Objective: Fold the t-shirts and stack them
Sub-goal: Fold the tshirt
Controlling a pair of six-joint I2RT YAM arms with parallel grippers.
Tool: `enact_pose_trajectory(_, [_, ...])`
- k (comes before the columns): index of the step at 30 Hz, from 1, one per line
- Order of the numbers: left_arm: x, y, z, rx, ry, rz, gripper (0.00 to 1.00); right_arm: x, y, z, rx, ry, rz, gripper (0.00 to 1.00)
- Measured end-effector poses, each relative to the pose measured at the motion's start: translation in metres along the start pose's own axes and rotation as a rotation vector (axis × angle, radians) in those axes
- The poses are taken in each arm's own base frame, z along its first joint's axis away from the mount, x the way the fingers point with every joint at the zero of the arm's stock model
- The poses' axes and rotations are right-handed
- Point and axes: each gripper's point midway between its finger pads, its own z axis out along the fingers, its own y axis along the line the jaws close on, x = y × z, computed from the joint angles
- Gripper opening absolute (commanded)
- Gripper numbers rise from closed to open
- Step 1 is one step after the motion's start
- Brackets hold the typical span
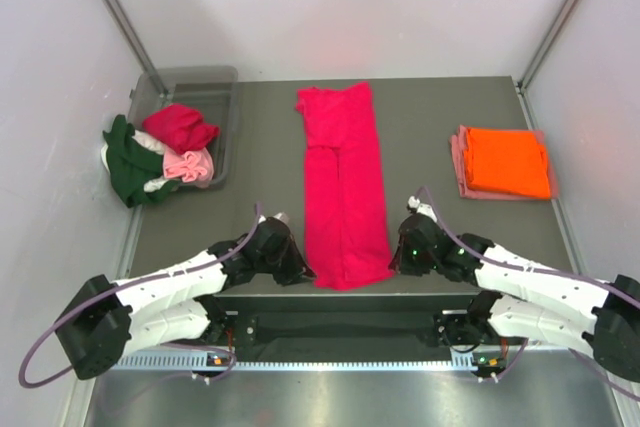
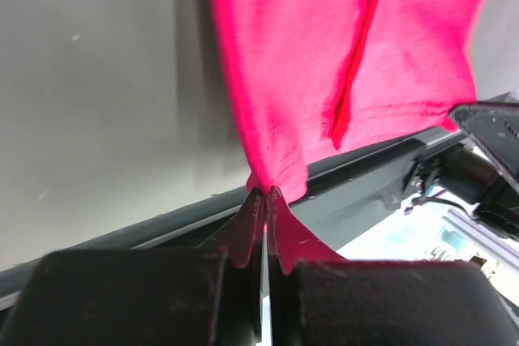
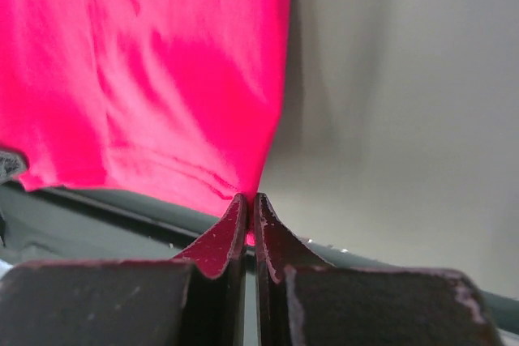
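A crimson red t-shirt (image 1: 343,179), folded lengthwise into a long strip, lies down the middle of the table. My left gripper (image 1: 303,269) is shut on its near left corner (image 2: 272,176). My right gripper (image 1: 395,262) is shut on its near right corner (image 3: 247,192). Both corners sit at the table's front edge. A folded orange t-shirt (image 1: 508,161) lies on a salmon pink one (image 1: 460,162) at the right. A dark green shirt (image 1: 127,163), another crimson red one (image 1: 180,127), a pale pink one (image 1: 192,164) and a cream one lie bunched at the left.
A clear grey plastic bin (image 1: 205,87) stands at the back left with the bunched shirts in and over it. Metal frame posts rise at both back corners. The table's front edge (image 2: 162,228) runs just under both grippers.
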Motion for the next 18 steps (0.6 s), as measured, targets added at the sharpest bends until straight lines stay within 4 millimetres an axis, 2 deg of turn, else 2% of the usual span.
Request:
enact_pose_trajectory(4, [-0.010, -0.016, -0.003, 0.023, -0.023, -0.005, 0.00, -0.030, -0.001, -0.002, 0.018, -0.040, 0.020, 0.00])
enact_pose_trajectory(7, [-0.033, -0.033, -0.006, 0.046, -0.061, -0.020, 0.00, -0.059, 0.002, -0.005, 0.010, -0.072, 0.029, 0.00])
enact_pose_trajectory(12, [-0.094, -0.052, -0.003, 0.049, -0.123, -0.078, 0.00, -0.101, 0.006, 0.001, 0.012, -0.082, 0.032, 0.00])
enact_pose_trajectory(18, [-0.167, -0.075, 0.007, 0.067, -0.161, -0.088, 0.00, -0.155, 0.016, 0.023, 0.003, -0.072, 0.026, 0.00])
